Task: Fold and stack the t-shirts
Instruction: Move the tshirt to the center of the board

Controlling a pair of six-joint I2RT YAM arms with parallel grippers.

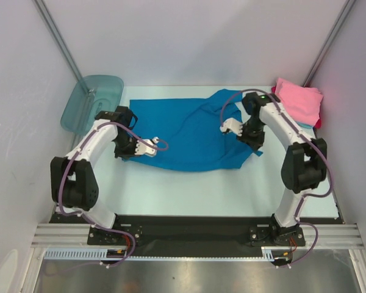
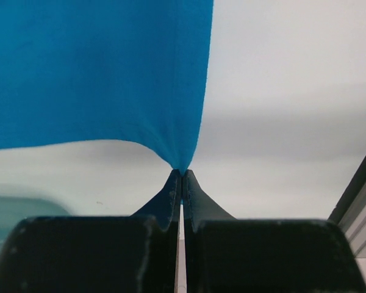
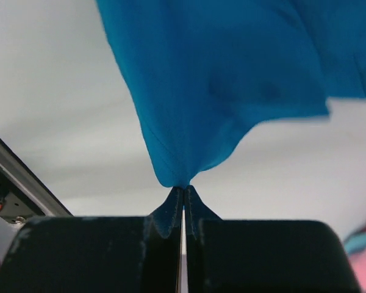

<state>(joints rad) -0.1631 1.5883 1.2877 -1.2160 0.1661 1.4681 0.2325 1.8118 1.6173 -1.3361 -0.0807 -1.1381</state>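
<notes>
Looking down from the top camera, I see the bright blue t-shirt (image 1: 189,131) spread across the middle of the table (image 1: 189,189). A teal tub (image 1: 88,104) sits at the far left corner, apart from the cloth; I cannot tell what it holds. A folded pink t-shirt (image 1: 299,101) lies at the far right corner. From the left wrist, the left gripper (image 2: 181,176) pinches a blue edge, jaws pressed together. From the right wrist, the right gripper (image 3: 183,190) pinches blue cloth likewise.
</notes>
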